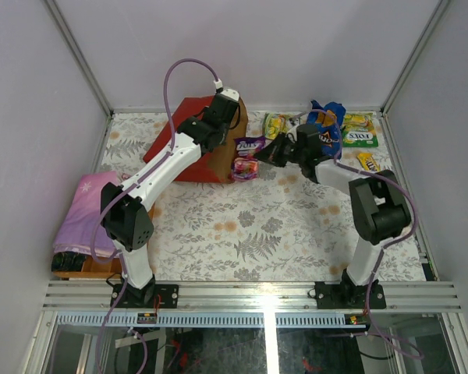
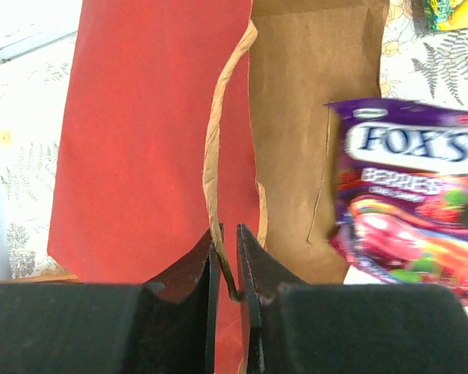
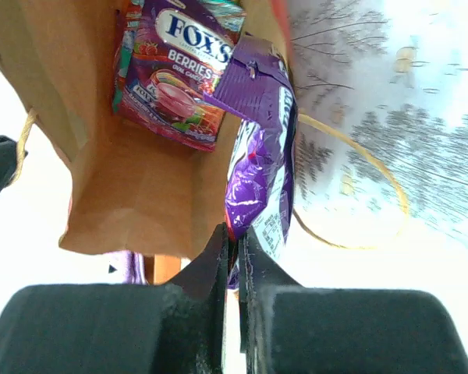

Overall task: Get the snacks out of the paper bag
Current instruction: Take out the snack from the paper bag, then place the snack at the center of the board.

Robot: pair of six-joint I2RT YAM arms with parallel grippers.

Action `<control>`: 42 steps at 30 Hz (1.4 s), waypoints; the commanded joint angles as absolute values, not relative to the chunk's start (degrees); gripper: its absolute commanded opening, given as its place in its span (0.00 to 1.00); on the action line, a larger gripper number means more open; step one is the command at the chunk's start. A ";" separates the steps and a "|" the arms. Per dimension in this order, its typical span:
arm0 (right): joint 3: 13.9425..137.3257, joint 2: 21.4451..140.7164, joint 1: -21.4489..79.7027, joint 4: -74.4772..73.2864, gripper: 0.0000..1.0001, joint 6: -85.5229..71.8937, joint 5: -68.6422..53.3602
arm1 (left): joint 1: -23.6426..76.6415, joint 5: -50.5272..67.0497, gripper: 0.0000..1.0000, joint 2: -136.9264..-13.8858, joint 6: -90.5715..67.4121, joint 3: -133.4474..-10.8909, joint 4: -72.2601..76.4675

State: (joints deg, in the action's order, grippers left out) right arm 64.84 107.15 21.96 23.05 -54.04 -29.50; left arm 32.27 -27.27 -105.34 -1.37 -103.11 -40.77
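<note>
Purple packet (image 3: pixel 257 171) clamped in right gripper (image 3: pixel 232 234), long axis running straight ahead from the fingertips, at the paper bag (image 3: pixel 140 187) mouth. Berries pack (image 3: pixel 179 70) lies farther ahead-left, inside. Left gripper (image 2: pixel 228 234) pinches string handle (image 2: pixel 210 156), steadying bag.

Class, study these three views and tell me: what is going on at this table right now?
Two robot arms are emptying a red paper carrier bag with a brown inside. The left gripper is shut on the bag's thin string handle. The right gripper is shut on a glossy purple packet at the bag's mouth, and a second purple Fox's Berries packet lies beside it. Other packets, among them a blue chip bag, already lie on the floral table to the right.
</note>
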 commanded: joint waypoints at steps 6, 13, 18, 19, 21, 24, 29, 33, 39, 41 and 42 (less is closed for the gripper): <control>55.80 88.34 13.26 12.03 0.00 -44.02 -37.25 | 32.43 -29.26 0.12 -104.85 -0.36 -102.50 -39.11; 42.87 76.80 1.42 7.11 0.00 -47.79 -30.63 | 32.49 -28.53 0.12 -105.11 -0.48 -102.51 -39.02; 37.22 66.58 0.62 -0.15 0.00 -50.25 -18.28 | 32.43 -28.66 0.12 -105.21 -0.48 -102.44 -39.02; 36.03 64.47 0.62 -1.66 0.00 -51.68 -14.92 | 32.45 -28.65 0.12 -105.27 -0.50 -102.46 -39.02; 33.41 59.95 0.62 -3.75 0.00 -54.60 -8.72 | 32.43 -28.52 0.12 -105.22 -0.53 -102.40 -39.02; 30.87 53.73 0.64 -9.25 0.00 -58.59 2.49 | 32.43 -28.09 0.12 -105.29 -0.61 -102.39 -39.02; 28.58 48.71 0.38 -14.57 0.00 -63.27 17.73 | 32.68 -27.90 0.12 -105.20 -0.66 -102.46 -39.02; 27.23 50.95 0.02 -12.79 0.00 -66.13 20.02 | 32.96 -28.11 0.12 -105.15 -0.53 -102.53 -39.02; 24.76 55.75 -0.61 -8.04 0.00 -73.27 21.76 | 33.28 -28.22 0.12 -104.64 -0.45 -102.40 -39.02; 23.70 57.84 -0.62 -4.14 0.00 -75.68 21.87 | 33.62 -28.46 0.12 -104.36 -0.36 -102.36 -39.00; 23.65 59.01 -0.62 -3.08 0.00 -76.59 21.95 | 33.72 -28.55 0.12 -104.25 -0.24 -102.36 -39.02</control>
State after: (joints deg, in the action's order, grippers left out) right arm 24.60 56.07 -0.30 -10.57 -69.97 17.52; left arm 32.99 -27.68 -105.34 -1.17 -102.78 -40.75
